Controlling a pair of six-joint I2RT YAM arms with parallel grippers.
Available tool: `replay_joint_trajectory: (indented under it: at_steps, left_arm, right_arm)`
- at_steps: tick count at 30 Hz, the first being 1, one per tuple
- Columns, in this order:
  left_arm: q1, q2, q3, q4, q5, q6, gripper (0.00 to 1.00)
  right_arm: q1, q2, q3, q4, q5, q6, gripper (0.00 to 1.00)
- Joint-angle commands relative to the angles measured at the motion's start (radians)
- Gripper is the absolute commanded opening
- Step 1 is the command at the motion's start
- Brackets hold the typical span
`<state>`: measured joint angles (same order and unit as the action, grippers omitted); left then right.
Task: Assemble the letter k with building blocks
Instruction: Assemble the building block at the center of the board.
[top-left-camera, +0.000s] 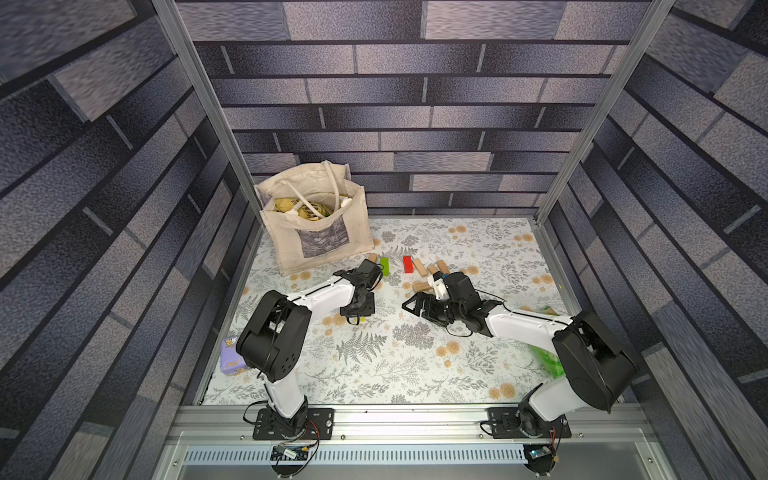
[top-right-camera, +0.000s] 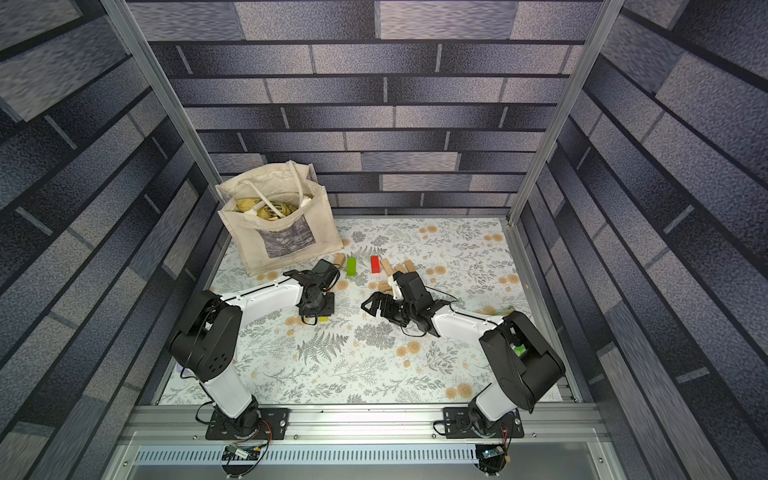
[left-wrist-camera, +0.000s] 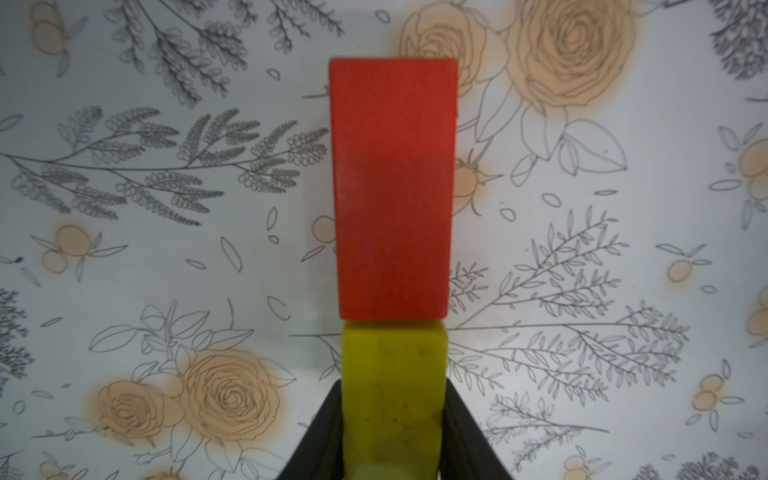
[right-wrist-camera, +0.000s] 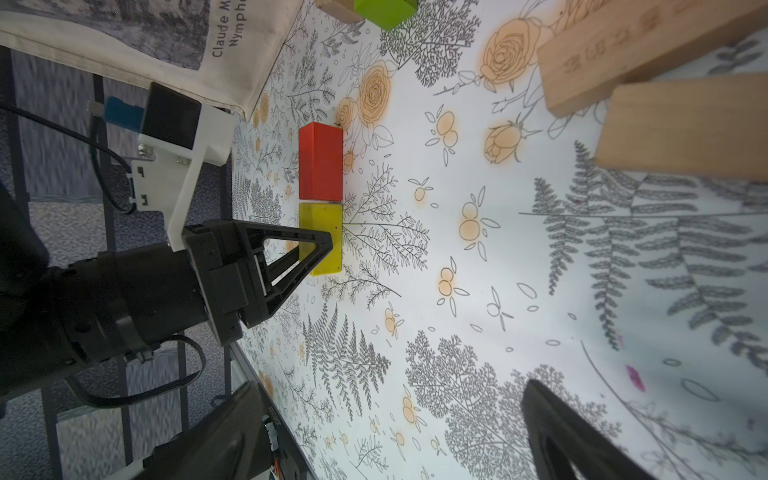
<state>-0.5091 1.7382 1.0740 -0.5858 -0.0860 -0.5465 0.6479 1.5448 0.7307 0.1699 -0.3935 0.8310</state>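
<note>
One tabletop (top-left-camera: 374, 365): the largest thing I see, a smooth, glossy sheet printed with grey ferns and peach roses. I judge a nudged block would slide on it easily.
Tote bag (top-left-camera: 316, 232): soft cream canvas, slumped open at the far left of the table, well apart from the pair I am building.
Right gripper (right-wrist-camera: 392, 386): spread wide with nothing between its jaws, hovering just beside the loose pile.
Left gripper (left-wrist-camera: 392, 415): pinching the yellow block across its narrow width, one black finger on each long side.
Loose supply: plain wood blocks (top-left-camera: 419, 266), a green block (top-left-camera: 384, 266) and a second red block (top-left-camera: 407, 264) lie scattered across the far middle of the table.
Red block (left-wrist-camera: 392, 187): flat on the table, matt paint, straight edges, slightly softened corners.
Yellow block (right-wrist-camera: 321, 224): lying flat in line with the red block, end to end, touching or very nearly so. To me the two read as the start of the k's upright.
Handling: I expect each bar to be light, rigid and hard to damage. The painted faces look a little slick, the bare wood grippier.
Where I would take hold: across the two long sides near mid-length, so the bar cannot pivot between the pads.
</note>
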Motion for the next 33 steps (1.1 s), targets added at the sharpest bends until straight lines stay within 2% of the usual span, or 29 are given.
replay_joint_trajectory:
  at_steps: [1, 14, 21, 25, 33]
  left_arm:
    - [0.007, 0.021, -0.003, 0.006, -0.003, 0.014, 0.37]
    - [0.021, 0.046, 0.016, 0.003, -0.002, 0.025, 0.36]
    - [0.021, 0.054, 0.033, -0.006, -0.006, 0.029, 0.42]
    - [0.021, 0.052, 0.037, -0.010, -0.009, 0.034, 0.49]
    - [0.018, 0.058, 0.036, 0.005, 0.003, 0.039, 0.49]
  right_arm:
    - [0.005, 0.017, 0.028, 0.012, -0.002, 0.006, 1.00]
    - [0.006, 0.020, 0.024, 0.014, -0.002, 0.006, 1.00]
    - [0.006, 0.026, 0.028, 0.014, -0.004, 0.005, 1.00]
    - [0.005, 0.034, 0.026, 0.022, -0.007, 0.006, 1.00]
    - [0.006, 0.041, 0.006, 0.056, -0.007, 0.005, 1.00]
